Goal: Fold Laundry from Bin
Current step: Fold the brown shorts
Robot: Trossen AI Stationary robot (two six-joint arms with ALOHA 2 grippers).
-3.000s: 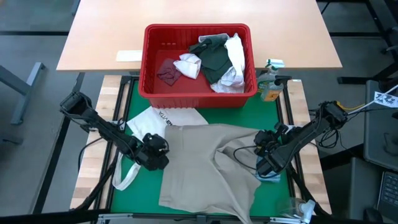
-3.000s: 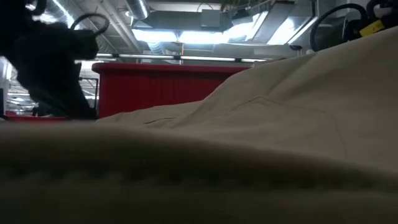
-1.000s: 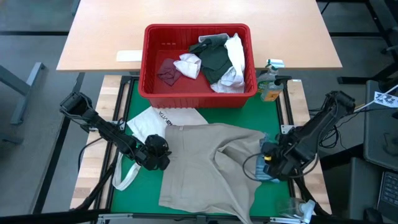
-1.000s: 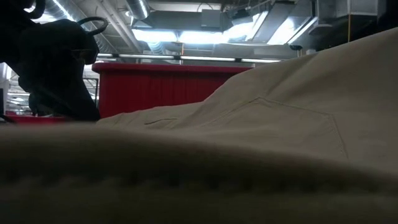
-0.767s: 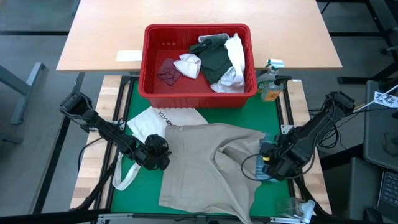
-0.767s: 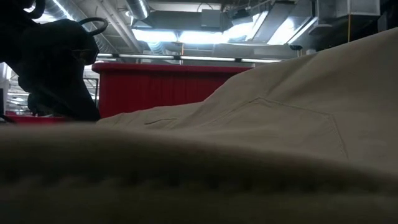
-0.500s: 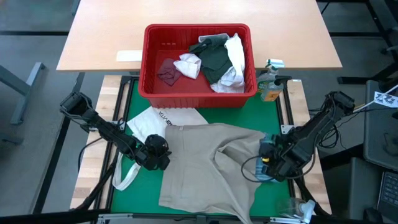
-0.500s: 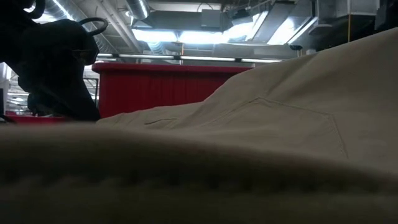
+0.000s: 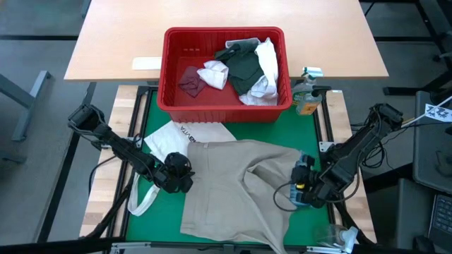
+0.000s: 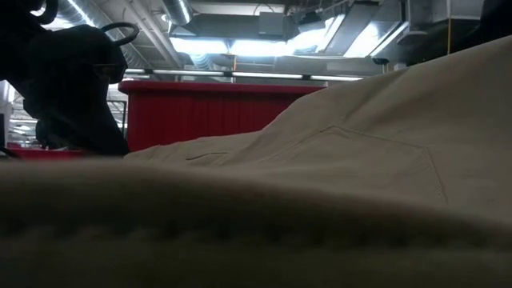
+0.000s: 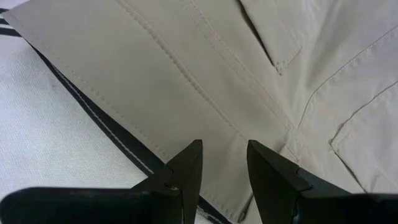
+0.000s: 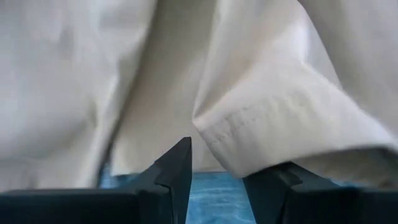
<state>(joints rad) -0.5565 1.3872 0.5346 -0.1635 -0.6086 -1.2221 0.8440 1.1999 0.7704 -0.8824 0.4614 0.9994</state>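
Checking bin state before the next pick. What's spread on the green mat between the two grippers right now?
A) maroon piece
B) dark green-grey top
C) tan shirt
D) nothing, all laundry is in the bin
C: the tan shirt lies spread on the green mat, while the dark top and maroon piece sit in the red bin.

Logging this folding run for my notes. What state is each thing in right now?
tan shirt: spread on the mat, rumpled, not folded
bin: upright, still holding several garments
tote bag: lying flat, partly under the shirt
left tool: open, at the shirt's edge
right tool: open, at a shirt hem
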